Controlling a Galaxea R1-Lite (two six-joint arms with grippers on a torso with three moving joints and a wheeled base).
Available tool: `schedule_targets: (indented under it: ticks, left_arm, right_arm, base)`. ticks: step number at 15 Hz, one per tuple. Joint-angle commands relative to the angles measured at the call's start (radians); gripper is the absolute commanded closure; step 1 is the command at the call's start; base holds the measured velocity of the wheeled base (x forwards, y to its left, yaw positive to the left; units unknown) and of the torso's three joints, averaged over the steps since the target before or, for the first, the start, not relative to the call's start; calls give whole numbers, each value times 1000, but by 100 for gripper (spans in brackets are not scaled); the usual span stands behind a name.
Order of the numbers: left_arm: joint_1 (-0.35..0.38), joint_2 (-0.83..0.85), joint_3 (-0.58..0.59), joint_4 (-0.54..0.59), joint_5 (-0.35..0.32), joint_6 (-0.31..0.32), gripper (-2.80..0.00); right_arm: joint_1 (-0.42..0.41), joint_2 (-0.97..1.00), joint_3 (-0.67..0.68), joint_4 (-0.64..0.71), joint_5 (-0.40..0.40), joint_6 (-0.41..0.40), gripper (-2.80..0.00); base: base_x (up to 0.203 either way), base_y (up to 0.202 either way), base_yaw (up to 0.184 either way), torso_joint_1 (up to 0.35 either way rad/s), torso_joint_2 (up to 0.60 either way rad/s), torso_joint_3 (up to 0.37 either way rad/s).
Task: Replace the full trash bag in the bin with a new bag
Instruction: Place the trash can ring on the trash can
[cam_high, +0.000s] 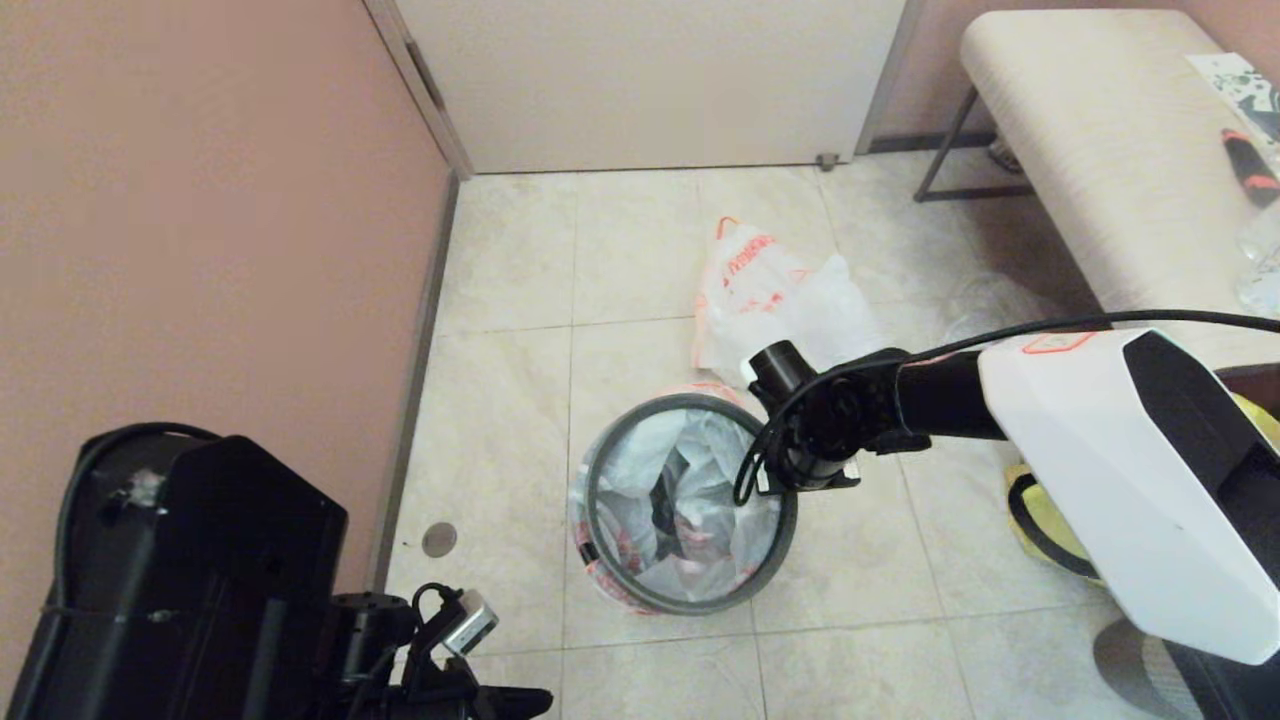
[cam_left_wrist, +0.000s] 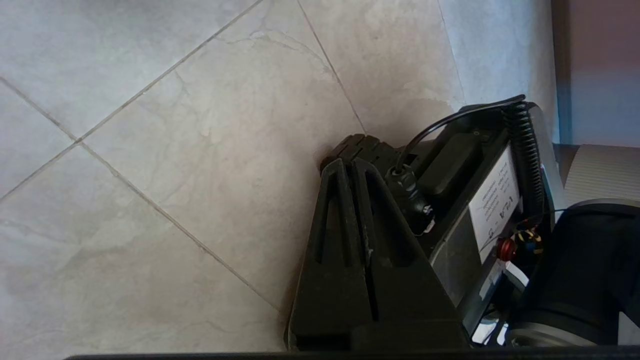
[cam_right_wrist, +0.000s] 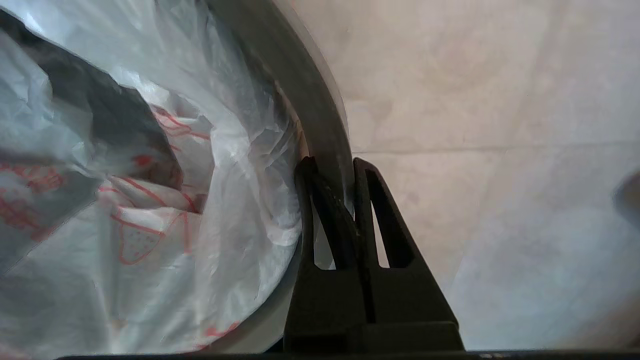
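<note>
The bin (cam_high: 600, 575) stands on the tiled floor, lined with the new bag (cam_high: 700, 450), translucent white with red print (cam_right_wrist: 150, 220). The dark grey hoop (cam_high: 650, 415) lies round its top over the bag's hem. My right gripper (cam_right_wrist: 334, 165) is at the bin's right rim, shut on the hoop (cam_right_wrist: 320, 115), one finger inside against the bag and one outside. In the head view the wrist (cam_high: 810, 430) hides those fingers. The full trash bag (cam_high: 770, 300) sits on the floor just behind the bin. My left gripper (cam_left_wrist: 352, 162) is shut and empty, parked low beside the robot's base.
A pink wall (cam_high: 200, 200) runs along the left and a closed door (cam_high: 650, 80) stands at the back. A padded bench (cam_high: 1100, 150) is at the right, with a yellow tote (cam_high: 1045, 525) on the floor under my right arm. A floor drain (cam_high: 439, 539) lies left of the bin.
</note>
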Motion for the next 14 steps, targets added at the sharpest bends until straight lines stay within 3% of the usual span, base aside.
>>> schedule_targets:
  ticks: [1,9,14]
  left_arm:
    - [0,1,0,-9,-4,2,0]
    - [0,2,1,-9,-4,2,0]
    - [0,1,0,-9,-4,2,0]
  right_arm:
    - [17,3,-1,7,-2,1,0]
    - [58,-95,6,60,-42,20,0]
    - [90,-36,-2,29,-44,18,0]
  base:
    - [0,0,0,0,0,0]
    - [0,0,0,0,0,0]
    - [0,0,0,0,0,0]
